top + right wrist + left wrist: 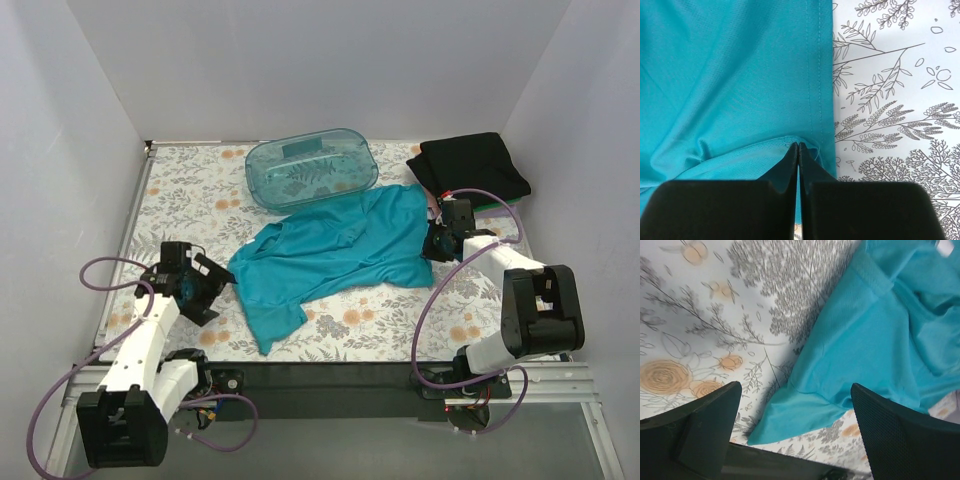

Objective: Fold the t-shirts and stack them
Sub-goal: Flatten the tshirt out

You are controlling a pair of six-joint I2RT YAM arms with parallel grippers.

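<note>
Top external view. DESK: Which step is this?

FIELD: Spreading, by my reading; no fold shows yet. At left, the left pincer (190, 283) hangs with its fingers apart over the table (180, 190), just beside the near-left edge of the teal shirt (335, 250), holding nothing. The shirt lies rumpled mid-table. At right, the right pincer (437, 245) is pressed together on the shirt's right edge, with cloth bunched at its tips in the right wrist view.

DESK: Which way does the shirt point?

FIELD: Its long axis runs on a slant, near-left to far-right. A straight stitched hem sits at the right pincer, so the bottom probably faces right and the neck left. The creasing leaves that unsure.

DESK: And the next move?

FIELD: Likely the left pincer must close on the near-left edge. Both would then draw apart to flatten the cloth for folding. The black shirt (472, 165), folded at far right, looks like the stack.
</note>
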